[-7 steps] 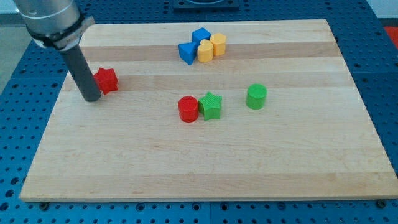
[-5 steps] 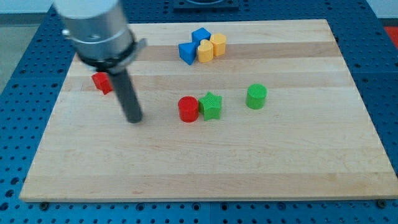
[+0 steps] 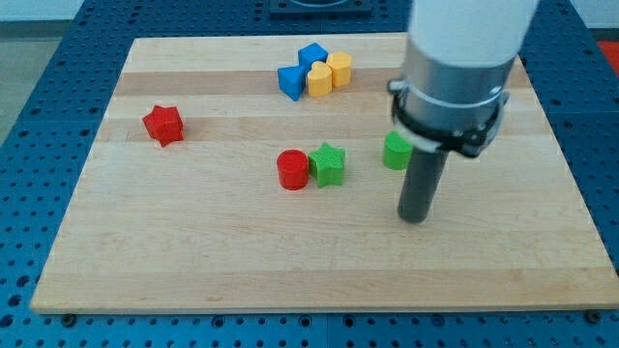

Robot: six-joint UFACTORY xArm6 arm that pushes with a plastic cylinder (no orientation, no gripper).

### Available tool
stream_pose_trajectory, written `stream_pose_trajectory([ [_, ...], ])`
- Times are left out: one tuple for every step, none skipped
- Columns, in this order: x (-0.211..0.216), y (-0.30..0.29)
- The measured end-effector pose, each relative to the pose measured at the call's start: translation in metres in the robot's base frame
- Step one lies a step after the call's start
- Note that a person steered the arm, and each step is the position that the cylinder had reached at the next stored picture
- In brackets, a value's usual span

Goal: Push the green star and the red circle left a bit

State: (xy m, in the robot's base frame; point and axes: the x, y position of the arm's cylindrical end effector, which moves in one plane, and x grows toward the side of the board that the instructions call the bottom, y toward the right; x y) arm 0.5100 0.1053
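The green star (image 3: pixel 329 163) and the red circle (image 3: pixel 292 169) sit side by side and touching near the middle of the wooden board (image 3: pixel 193 251), the circle on the star's left. My tip (image 3: pixel 414 217) rests on the board to the right of and below the green star, about a block's width or two away. The rod stands just below the green circle (image 3: pixel 395 151) and the arm hides that block's right part.
A red star (image 3: pixel 163 125) lies at the view's left. Two blue blocks (image 3: pixel 298 72) and two yellow blocks (image 3: pixel 329 72) cluster at the top centre. Blue perforated table surrounds the board.
My tip has swept from beside the red star at the left, across the board below the red circle and green star, to their right. No block has moved.
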Motion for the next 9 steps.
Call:
stream_pose_trajectory([
  [-0.041, -0.024],
  [-0.044, -0.035],
  [-0.044, -0.043],
  [-0.044, -0.057],
  [-0.044, -0.076],
  [-0.044, -0.098],
  [-0.044, -0.122],
  [-0.044, -0.148],
  [-0.044, -0.173],
])
